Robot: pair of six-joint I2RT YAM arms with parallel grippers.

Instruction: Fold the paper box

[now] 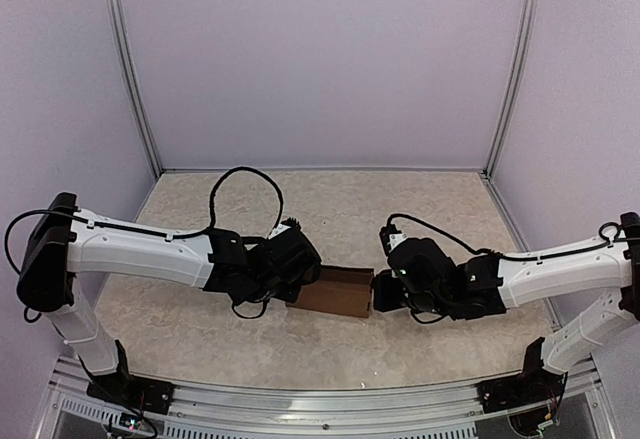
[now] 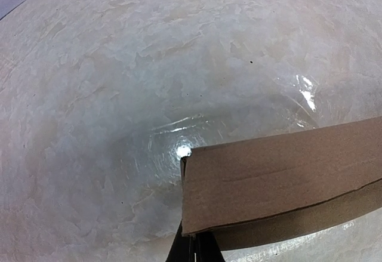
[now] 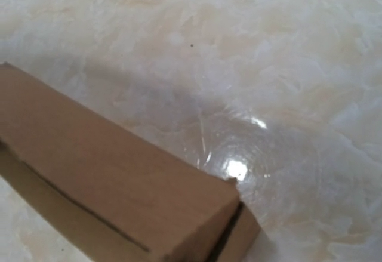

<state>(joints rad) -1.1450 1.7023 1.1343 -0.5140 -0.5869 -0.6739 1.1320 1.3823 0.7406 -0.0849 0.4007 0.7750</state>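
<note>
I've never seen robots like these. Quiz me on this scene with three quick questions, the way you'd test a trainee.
1. True or false: the paper box lies as a flat, unfolded sheet.
2. Where does the box sit?
A) between the left gripper and the right gripper
B) to the left of both grippers
C) to the right of both grippers
3. Fill in the blank: the box is plain, unprinted ____ cardboard.

Key: 1 false, it already has the shape of a slim box; 2 A; 3 brown.
</note>
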